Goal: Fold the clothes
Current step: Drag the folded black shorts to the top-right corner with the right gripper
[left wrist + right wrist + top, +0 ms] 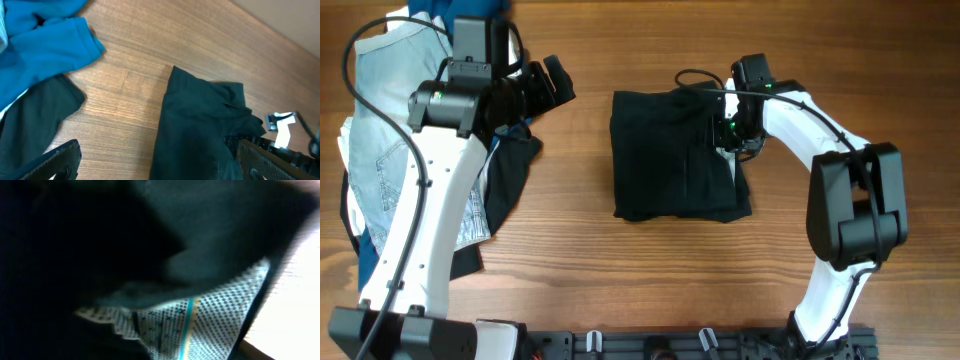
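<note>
Wooden worktop (570, 240): right end effector (732, 132), grip unreadable, buried in black shorts (665, 160), could drag folds loose; left end effector (548, 85) released.

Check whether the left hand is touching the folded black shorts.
Apart. The overhead view shows a gap of table between the left hand and the folded black shorts.

Matt black cloth shorts (675, 155); faded denim jeans (380, 150); smooth wood-grain table (580, 260)
</note>
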Robot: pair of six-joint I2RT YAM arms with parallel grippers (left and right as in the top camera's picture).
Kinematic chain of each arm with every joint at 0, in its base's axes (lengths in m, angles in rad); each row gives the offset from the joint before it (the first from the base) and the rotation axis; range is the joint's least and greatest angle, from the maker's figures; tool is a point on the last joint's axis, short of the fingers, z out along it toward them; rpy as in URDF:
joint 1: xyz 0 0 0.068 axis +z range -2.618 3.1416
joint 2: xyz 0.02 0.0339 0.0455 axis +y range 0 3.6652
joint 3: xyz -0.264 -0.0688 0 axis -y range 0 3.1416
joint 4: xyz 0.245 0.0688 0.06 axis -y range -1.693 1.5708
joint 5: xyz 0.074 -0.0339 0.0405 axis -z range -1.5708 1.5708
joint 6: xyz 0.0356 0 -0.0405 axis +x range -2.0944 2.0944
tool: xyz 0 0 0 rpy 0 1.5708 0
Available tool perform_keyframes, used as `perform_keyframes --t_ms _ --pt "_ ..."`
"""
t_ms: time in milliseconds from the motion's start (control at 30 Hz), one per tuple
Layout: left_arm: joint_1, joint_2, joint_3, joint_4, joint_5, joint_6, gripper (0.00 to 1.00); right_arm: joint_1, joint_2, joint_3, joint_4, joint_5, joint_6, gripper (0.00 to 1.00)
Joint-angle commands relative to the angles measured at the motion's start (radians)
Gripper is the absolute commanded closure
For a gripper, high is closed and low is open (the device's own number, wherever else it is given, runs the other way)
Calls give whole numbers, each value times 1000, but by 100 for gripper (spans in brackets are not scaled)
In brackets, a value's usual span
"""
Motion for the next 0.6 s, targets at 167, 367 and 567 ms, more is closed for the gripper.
perform_keyframes --t_ms 167,367,567 --pt "-4 107 -5 -21 -2 19 0 -2 55 -13 161 -206 193 96" --pt "-3 138 -5 -19 -3 19 0 -132 55 -13 410 -85 549 96" --pt "-3 138 -5 -19 -3 19 0 -277 55 -13 479 331 991 83"
